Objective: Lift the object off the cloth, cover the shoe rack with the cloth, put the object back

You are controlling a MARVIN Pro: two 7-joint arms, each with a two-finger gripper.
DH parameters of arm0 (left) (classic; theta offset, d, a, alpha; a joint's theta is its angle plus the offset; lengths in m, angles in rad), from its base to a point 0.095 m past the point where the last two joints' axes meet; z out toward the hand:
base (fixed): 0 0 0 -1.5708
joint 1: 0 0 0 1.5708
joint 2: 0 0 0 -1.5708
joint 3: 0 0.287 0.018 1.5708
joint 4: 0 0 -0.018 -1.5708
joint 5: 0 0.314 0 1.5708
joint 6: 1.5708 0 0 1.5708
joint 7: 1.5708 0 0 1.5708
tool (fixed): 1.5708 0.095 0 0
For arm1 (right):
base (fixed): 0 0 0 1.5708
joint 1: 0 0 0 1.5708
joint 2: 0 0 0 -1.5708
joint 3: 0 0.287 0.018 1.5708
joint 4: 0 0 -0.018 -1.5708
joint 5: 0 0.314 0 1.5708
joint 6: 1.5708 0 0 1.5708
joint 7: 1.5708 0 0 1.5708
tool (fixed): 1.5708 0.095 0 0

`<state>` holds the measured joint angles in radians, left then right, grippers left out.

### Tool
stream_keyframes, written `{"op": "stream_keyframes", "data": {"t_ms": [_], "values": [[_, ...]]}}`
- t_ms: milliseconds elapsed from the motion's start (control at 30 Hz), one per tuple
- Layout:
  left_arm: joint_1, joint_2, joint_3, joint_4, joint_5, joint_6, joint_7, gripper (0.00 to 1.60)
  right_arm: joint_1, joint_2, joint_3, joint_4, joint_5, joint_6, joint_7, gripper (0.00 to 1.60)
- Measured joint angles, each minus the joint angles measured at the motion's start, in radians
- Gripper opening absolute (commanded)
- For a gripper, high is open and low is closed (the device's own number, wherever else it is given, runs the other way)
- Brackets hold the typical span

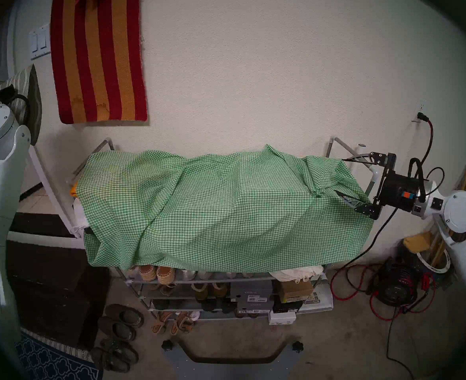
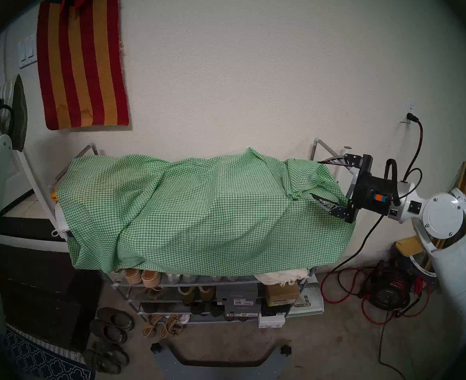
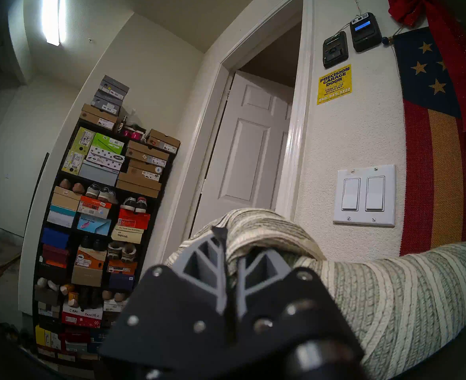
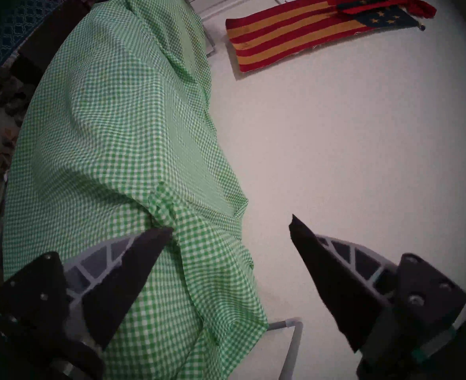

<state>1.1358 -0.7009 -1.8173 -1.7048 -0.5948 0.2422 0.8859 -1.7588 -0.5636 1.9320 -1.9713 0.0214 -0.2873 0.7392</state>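
On the left, our left gripper (image 3: 227, 264) is pinched tight on the floppy sun hat (image 3: 377, 294), held up by the wall. It is woven and bumpy, with soft stripes. In the middle, the thin green checked cloth (image 1: 212, 206) lies wrinkly over the shoe rack (image 1: 220, 291) of grey tubes. On the right, our right gripper (image 1: 341, 176) is spread wide at the cloth's bunched corner. We should smooth that corner, then lay the hat down gently.

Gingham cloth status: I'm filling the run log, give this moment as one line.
gingham cloth: draped over shoe rack | right pincer: open at cloth's right end | left pincer: shut on sun hat, off rack
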Motion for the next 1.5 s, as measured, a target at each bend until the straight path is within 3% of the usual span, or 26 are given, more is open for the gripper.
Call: {"op": "stream_keyframes", "data": {"t_ms": [300, 633, 1500], "values": [[0.0, 0.0, 0.0, 0.0, 0.0, 0.0, 0.0, 0.0, 0.038, 0.046, -0.042, 0.03, 0.002, 0.02, 0.043, 1.6], [0.0, -0.001, -0.001, 0.0, 0.0, 0.0, -0.001, 0.0, 0.066, 0.056, -0.072, 0.042, 0.009, -0.014, 0.055, 1.6], [0.0, -0.002, -0.001, 0.0, 0.0, 0.001, -0.001, 0.0, 0.241, 0.079, -0.279, 0.067, -0.025, 0.001, 0.021, 1.6]]}}
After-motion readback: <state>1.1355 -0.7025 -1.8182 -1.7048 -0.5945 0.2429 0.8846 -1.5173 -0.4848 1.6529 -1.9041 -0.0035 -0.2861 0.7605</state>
